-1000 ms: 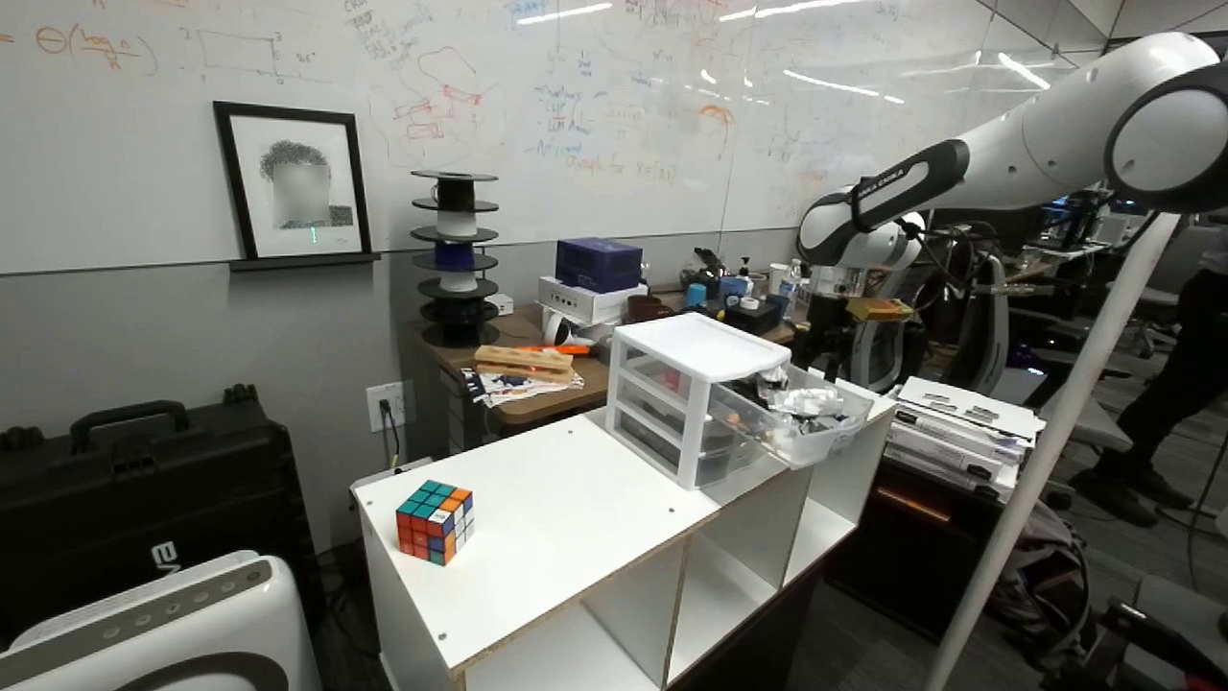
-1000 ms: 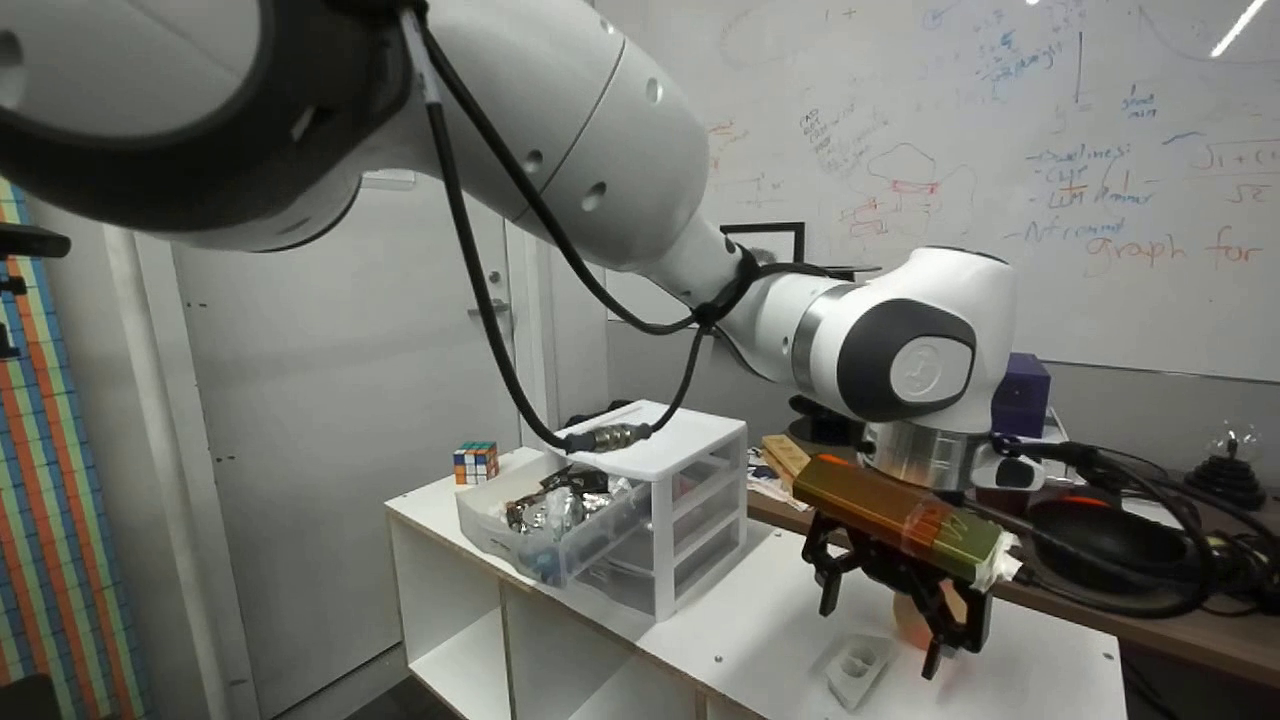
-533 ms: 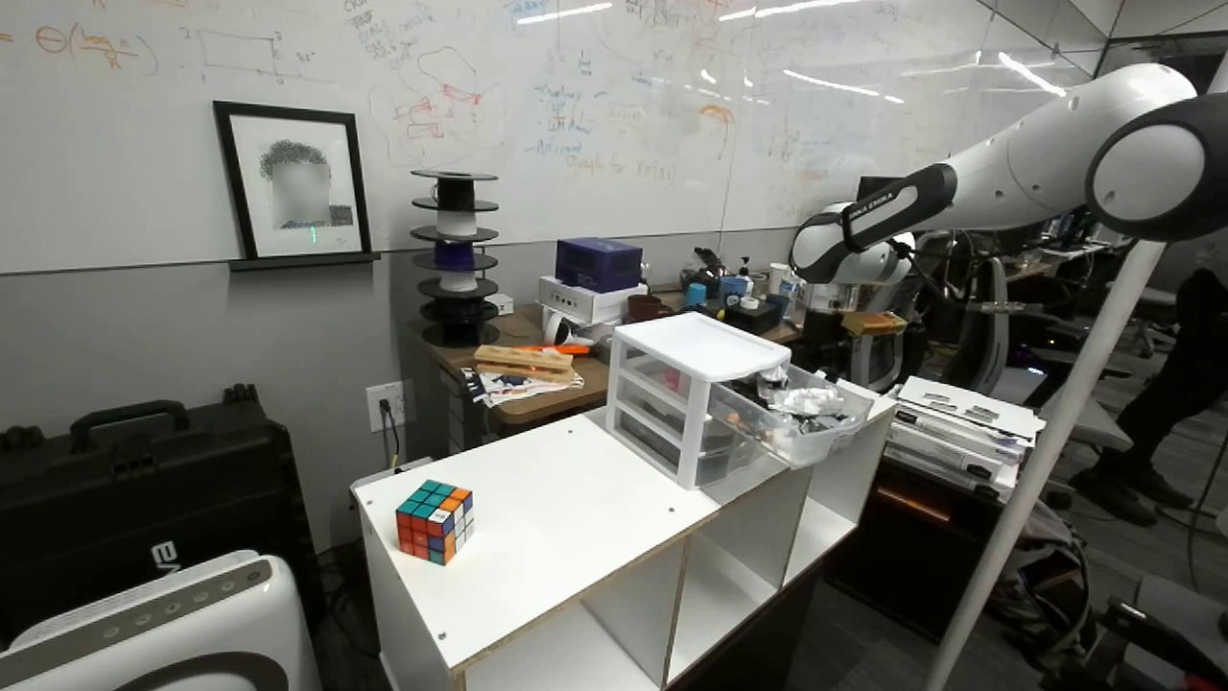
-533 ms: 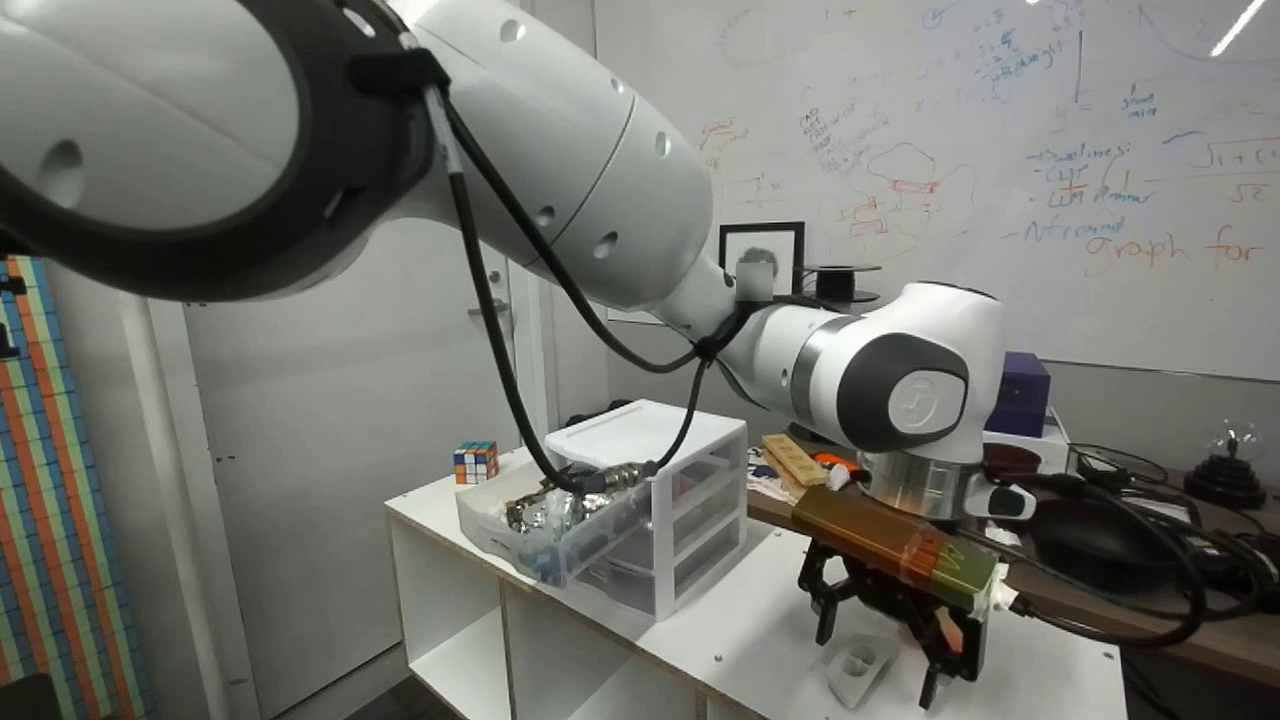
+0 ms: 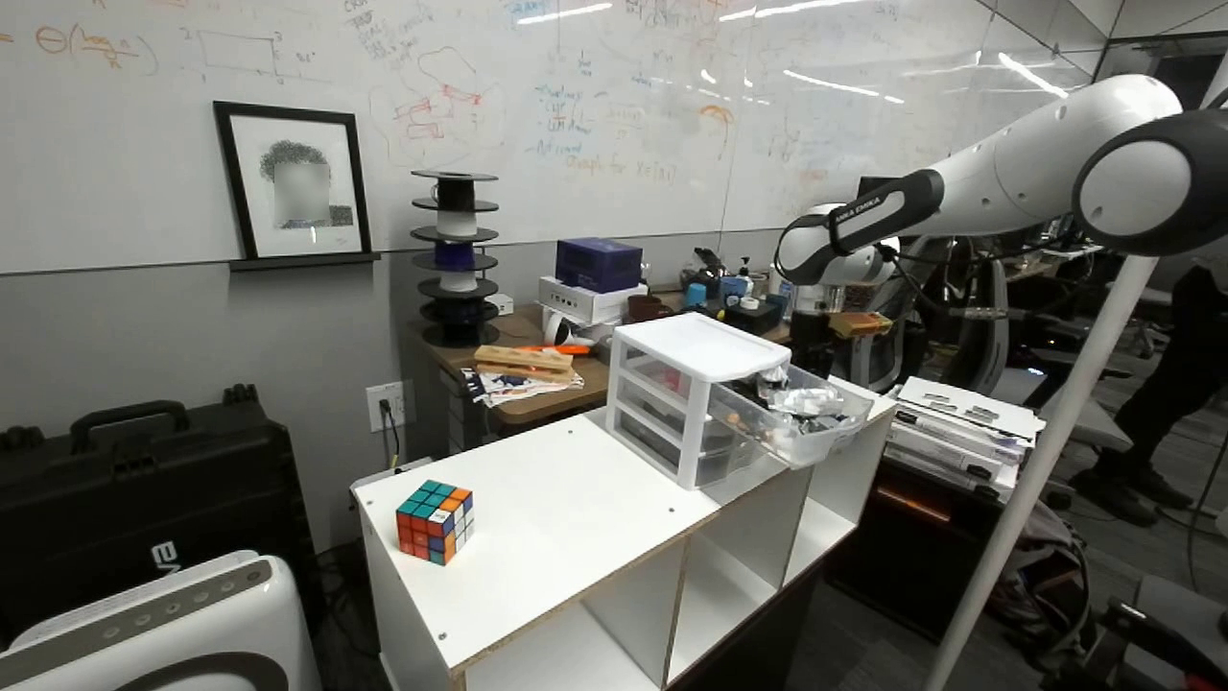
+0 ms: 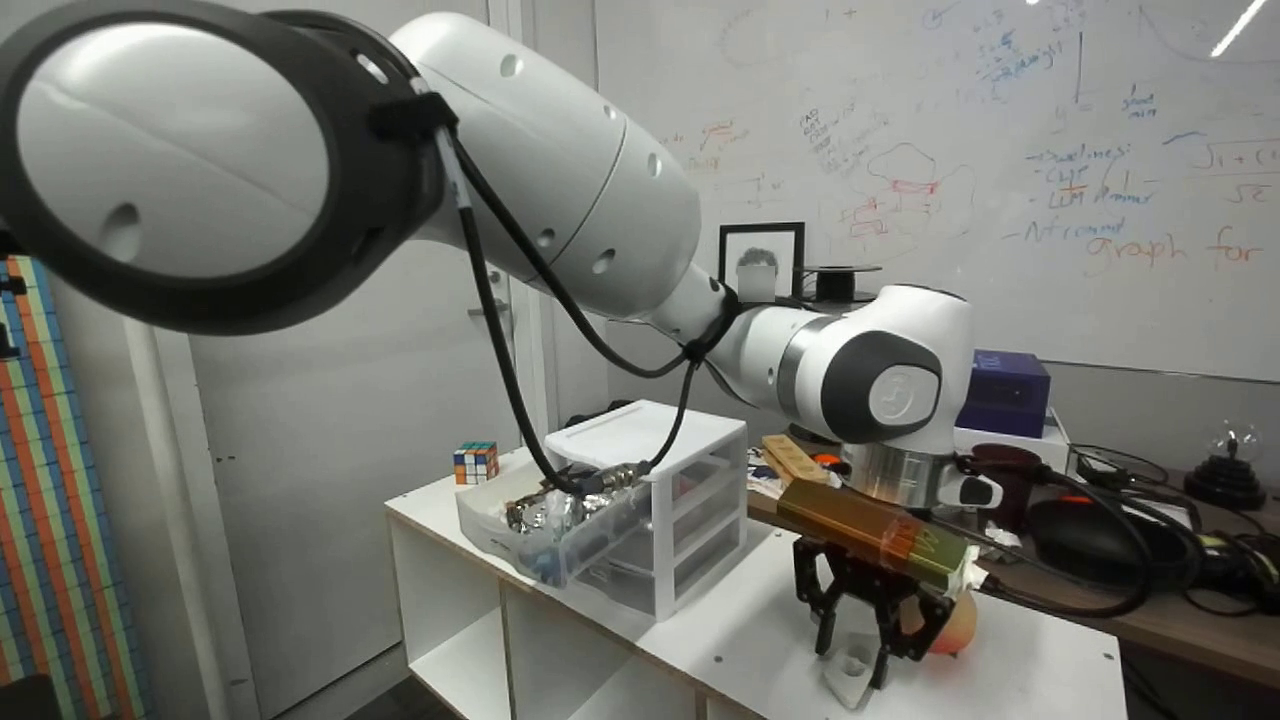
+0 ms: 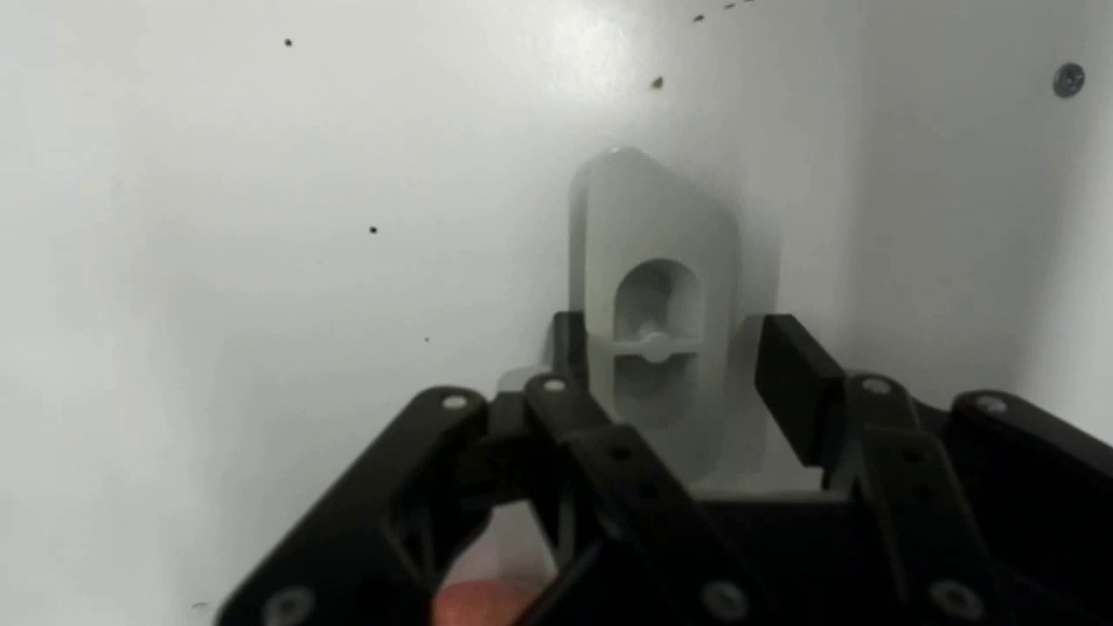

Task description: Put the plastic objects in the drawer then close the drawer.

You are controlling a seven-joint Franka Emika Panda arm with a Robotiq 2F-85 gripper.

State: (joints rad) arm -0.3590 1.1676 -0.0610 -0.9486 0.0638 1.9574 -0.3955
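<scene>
Your black two-fingered gripper [image 7: 678, 369] stood parted around the pale-grey, hollowed plastic piece [image 7: 655, 346] atop the white open-shelf table [image 6: 1040, 650], seemingly nearer on one side, so closing could have shoved it askew.

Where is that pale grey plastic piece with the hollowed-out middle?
In the wrist view, the pale grey plastic piece lies on the white tabletop just right of centre, partly between the two black fingers of the robot's hand.
</scene>
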